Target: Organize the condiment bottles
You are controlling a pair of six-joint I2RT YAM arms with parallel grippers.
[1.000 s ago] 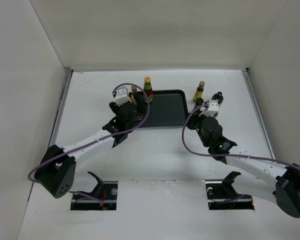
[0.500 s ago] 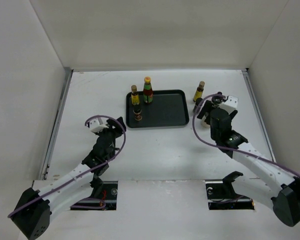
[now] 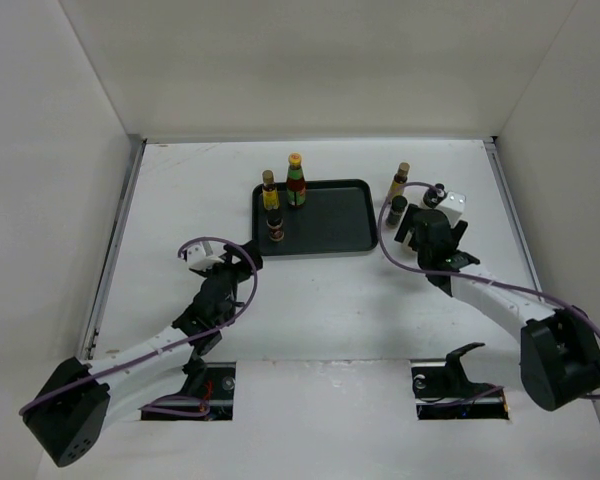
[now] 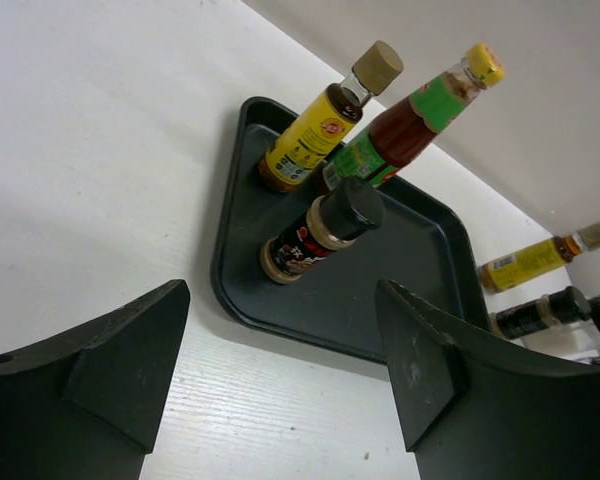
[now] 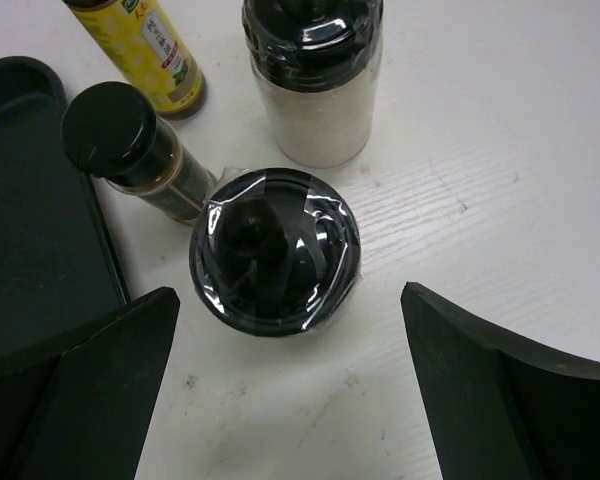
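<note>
Three bottles (image 4: 325, 225) upright in tray (image 3: 330, 215), far edge of surface (image 3: 310, 310).
Left end effector (image 4: 280, 300) wide, empty; right end effector (image 5: 290, 300) wide over jar (image 5: 275, 262).

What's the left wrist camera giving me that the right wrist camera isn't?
Only left wrist: three bottles standing in the black tray, namely a yellow brown-capped bottle, the green yellow-capped bottle and a small dark black-capped bottle. Clearer in right wrist: a squat jar with a film-wrapped black lid, and a pale black-lidded jar next to it. Both: that tray and, just off it, a slim yellow bottle and a black-capped spice bottle.
</note>
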